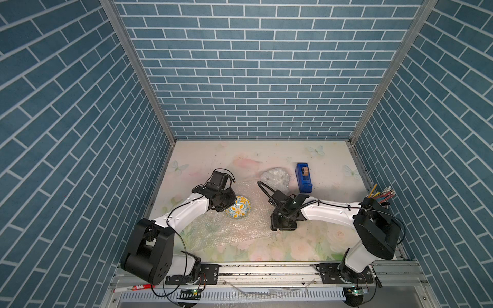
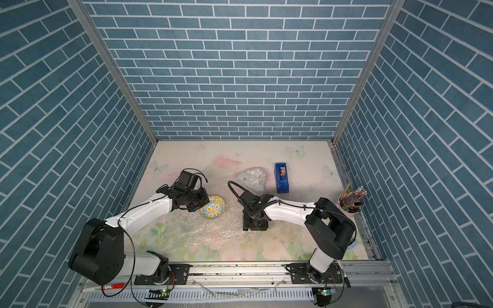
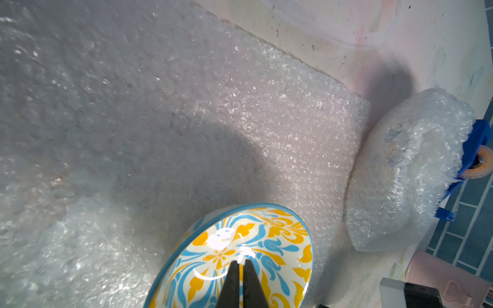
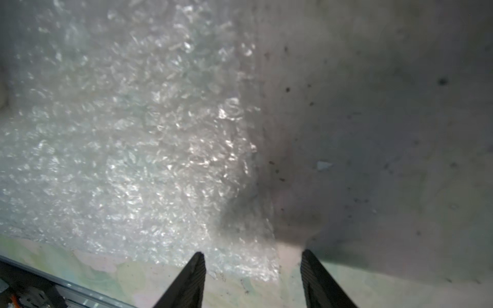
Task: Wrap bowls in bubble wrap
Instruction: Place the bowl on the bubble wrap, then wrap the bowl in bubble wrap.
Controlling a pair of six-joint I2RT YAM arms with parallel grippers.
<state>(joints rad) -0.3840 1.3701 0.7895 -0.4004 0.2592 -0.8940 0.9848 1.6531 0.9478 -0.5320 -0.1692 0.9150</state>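
The yellow-and-blue floral bowl stands tilted on the flat sheet of bubble wrap. My left gripper is at the bowl's left. It is shut, with its tips against the bowl's patterned inside and nothing visibly between them. My right gripper hangs open just above the sheet's near right corner and holds nothing. A whitish bubble wrap bundle lies behind the sheet, and faint blue and yellow show through it.
A blue tape dispenser stands right of the bundle. A pink cup of pens sits at the right wall. Blue brick-pattern walls close in three sides, and a metal rail runs along the front.
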